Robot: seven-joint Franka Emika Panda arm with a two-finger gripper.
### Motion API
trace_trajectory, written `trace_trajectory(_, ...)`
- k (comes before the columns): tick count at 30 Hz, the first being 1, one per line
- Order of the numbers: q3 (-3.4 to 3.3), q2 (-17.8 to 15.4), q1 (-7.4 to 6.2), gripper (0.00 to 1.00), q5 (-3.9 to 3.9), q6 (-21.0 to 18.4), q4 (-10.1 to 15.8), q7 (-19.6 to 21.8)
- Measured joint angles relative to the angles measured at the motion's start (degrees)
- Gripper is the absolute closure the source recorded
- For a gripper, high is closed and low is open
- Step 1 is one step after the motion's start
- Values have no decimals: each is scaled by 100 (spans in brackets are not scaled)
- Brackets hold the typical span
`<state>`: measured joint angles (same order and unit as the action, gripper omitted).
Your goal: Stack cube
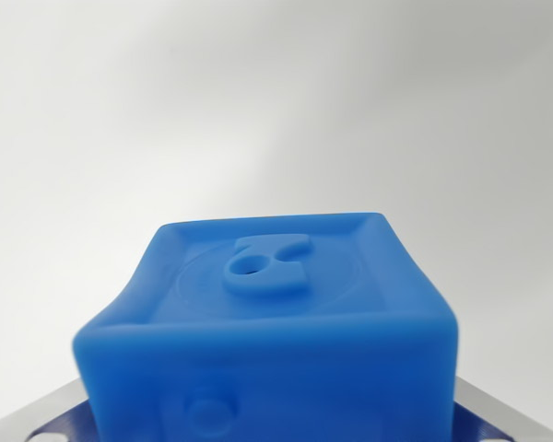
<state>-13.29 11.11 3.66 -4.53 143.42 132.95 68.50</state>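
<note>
A blue cube (276,313) fills the lower middle of the wrist view, very close to the camera. Its top face has a raised rim and an embossed figure with a small hole. Its sides bulge and its left edge bends, as if squeezed. My gripper (272,419) is shut on it: a grey metal finger (37,414) shows at the bottom left and another at the bottom right (511,414), each pressed against a side of the cube. The fingertips are hidden by the cube. No second cube shows in this view.
A plain white surface (276,101) lies behind and around the cube, with soft grey shadows and no edges or other objects visible.
</note>
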Motion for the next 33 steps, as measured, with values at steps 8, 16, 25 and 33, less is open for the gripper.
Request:
trace_trajectory(8, 16, -102, -147, 100, 44, 15, 109, 187)
trace_trajectory(16, 35, -200, -299, 100, 79, 35, 219, 374)
trace_trajectory(25, 65, -290, -457, 100, 124, 45, 317, 585)
trace_trajectory(33, 99, -376, -602, 100, 165, 46, 396, 786)
